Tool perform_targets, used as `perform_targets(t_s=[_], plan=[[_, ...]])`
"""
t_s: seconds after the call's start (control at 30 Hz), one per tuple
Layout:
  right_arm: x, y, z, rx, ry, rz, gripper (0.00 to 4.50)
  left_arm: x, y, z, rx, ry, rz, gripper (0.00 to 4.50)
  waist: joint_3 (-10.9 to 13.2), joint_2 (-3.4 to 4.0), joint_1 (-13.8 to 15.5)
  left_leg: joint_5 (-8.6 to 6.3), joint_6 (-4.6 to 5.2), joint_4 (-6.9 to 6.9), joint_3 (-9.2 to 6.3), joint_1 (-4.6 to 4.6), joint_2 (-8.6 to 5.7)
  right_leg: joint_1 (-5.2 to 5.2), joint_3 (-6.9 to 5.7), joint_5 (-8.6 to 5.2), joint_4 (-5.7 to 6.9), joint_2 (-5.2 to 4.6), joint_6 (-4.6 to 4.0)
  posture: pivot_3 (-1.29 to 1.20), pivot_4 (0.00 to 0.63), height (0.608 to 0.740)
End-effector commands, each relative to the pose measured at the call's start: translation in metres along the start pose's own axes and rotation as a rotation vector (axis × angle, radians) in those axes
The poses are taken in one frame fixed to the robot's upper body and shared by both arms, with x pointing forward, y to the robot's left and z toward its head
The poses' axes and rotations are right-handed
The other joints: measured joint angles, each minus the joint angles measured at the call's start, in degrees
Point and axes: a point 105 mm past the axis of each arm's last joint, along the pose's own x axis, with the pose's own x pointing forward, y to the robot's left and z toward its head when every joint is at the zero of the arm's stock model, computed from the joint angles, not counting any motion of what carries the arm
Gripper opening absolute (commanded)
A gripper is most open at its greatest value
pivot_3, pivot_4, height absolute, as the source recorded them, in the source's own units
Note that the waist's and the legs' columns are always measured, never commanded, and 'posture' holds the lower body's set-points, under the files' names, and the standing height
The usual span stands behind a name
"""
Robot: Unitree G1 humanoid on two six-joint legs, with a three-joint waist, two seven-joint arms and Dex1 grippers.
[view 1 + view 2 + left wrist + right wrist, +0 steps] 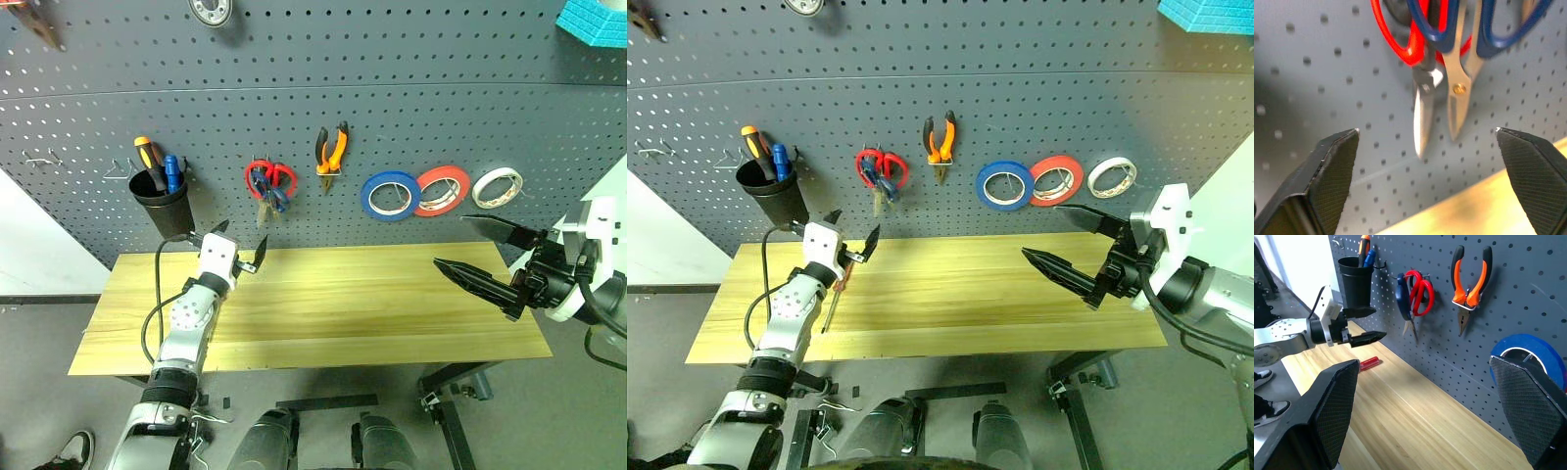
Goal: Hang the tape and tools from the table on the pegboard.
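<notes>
The left pincer gapes wide just below the blue-black scissors on the pegboard. The red screwdriver lies on the counter beneath that pincer, unhung. Right of the scissors hang the pliers and blue tape. The right pincer is wide, empty.

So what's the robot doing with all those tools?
It is hanging tools on the pegboard. The blue tape, the pliers and the dark-handled scissors already hang there. The red-handled screwdriver lies on the table under the open left claw. The right claw is open, holding nothing.
</notes>
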Motion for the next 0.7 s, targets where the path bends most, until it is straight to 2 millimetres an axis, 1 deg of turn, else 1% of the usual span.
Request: perform_targets(t_s=[0.03, 0.13, 0.2, 0.23, 0.33, 0.37, 0.47, 0.53, 0.6, 0.7], plan=[[-0.006, 0.011, -0.002, -0.026, 0.05, 0.043, 4.5, -0.018, 0.014, 0.001, 0.006, 0.014, 0.029, 4.48, 0.0, 0.0, -0.06, -0.02, 0.03, -0.01, 0.01, 0.0, 0.0, 0.0, 0.01, 0.0, -0.02, 0.0, 0.0, -0.04, 0.101, 0.74], [-0.003, 0.021, -0.015, -0.018, 0.11, 0.074, 4.5, -0.035, 0.016, -0.009, -0.002, 0.077, 0.031, 4.48, -0.01, 0.01, -0.17, -0.04, 0.06, -0.02, 0.03, 0.0, 0.0, -0.02, 0.05, 0.0, -0.03, -0.02, 0.0, -0.04, 0.103, 0.74], [0.005, 0.031, -0.024, -0.002, 0.126, 0.098, 4.5, -0.049, 0.02, -0.018, -0.006, 0.128, 0.045, 4.48, -0.05, 0.05, -0.22, -0.04, 0.06, -0.01, 0.02, 0.0, 0.02, -0.01, 0.05, 0.0, -0.03, -0.02, 0.0, -0.04, 0.101, 0.74], [0.007, 0.034, -0.026, 0.004, 0.126, 0.104, 4.5, -0.052, 0.021, -0.021, -0.008, 0.143, 0.051, 4.48, -0.07, 0.07, -0.18, -0.04, 0.06, -0.01, 0.02, 0.02, 0.02, 0.0, 0.05, 0.0, -0.03, -0.02, -0.01, -0.03, 0.102, 0.74], [0.025, 0.053, -0.043, 0.065, 0.125, 0.157, 4.5, -0.063, 0.033, -0.037, -0.028, 0.218, 0.112, 4.48, -0.17, 0.01, 0.15, -0.05, 0.06, 0.04, 0.0, 0.04, 0.04, 0.01, 0.05, -0.01, -0.03, -0.02, -0.02, -0.02, 0.101, 0.74], [0.033, 0.059, -0.046, 0.098, 0.099, 0.173, 4.5, -0.065, 0.036, -0.042, -0.029, 0.239, 0.127, 4.48, -0.2, -0.04, 0.2, -0.05, 0.05, 0.03, -0.02, 0.06, 0.05, -0.02, 0.05, -0.01, -0.04, -0.01, -0.03, -0.02, 0.102, 0.74], [0.05, 0.067, -0.051, 0.14, 0.063, 0.2, 4.5, -0.062, 0.039, -0.052, -0.056, 0.279, 0.151, 4.48, -0.25, 0.05, 0.21, -0.05, 0.05, 0.06, -0.04, 0.07, 0.03, -0.07, 0.04, -0.02, -0.09, -0.03, -0.03, -0.01, 0.104, 0.74], [0.062, 0.067, -0.052, 0.15, 0.047, 0.2, 4.5, -0.059, 0.042, -0.061, -0.081, 0.313, 0.167, 4.48, -0.27, 0.02, 0.22, -0.05, 0.05, 0.09, -0.04, 0.06, 0.01, -0.08, 0.04, -0.01, -0.12, -0.03, -0.02, -0.02, 0.105, 0.74], [0.068, 0.065, -0.053, 0.154, 0.034, 0.197, 4.5, -0.056, 0.043, -0.068, -0.099, 0.336, 0.175, 4.48, -0.28, 0.0, 0.25, -0.05, 0.05, 0.12, -0.06, 0.06, 0.02, -0.07, 0.02, -0.01, -0.14, -0.01, -0.02, -0.02, 0.108, 0.74], [0.081, 0.062, -0.055, 0.174, 0.007, 0.179, 4.5, -0.052, 0.048, -0.085, -0.144, 0.399, 0.196, 4.48, -0.29, -0.01, 0.16, -0.06, 0.06, 0.05, -0.05, 0.04, 0.01, -0.14, 0.02, 0.0, -0.16, -0.01, -0.01, -0.02, 0.11, 0.74]])
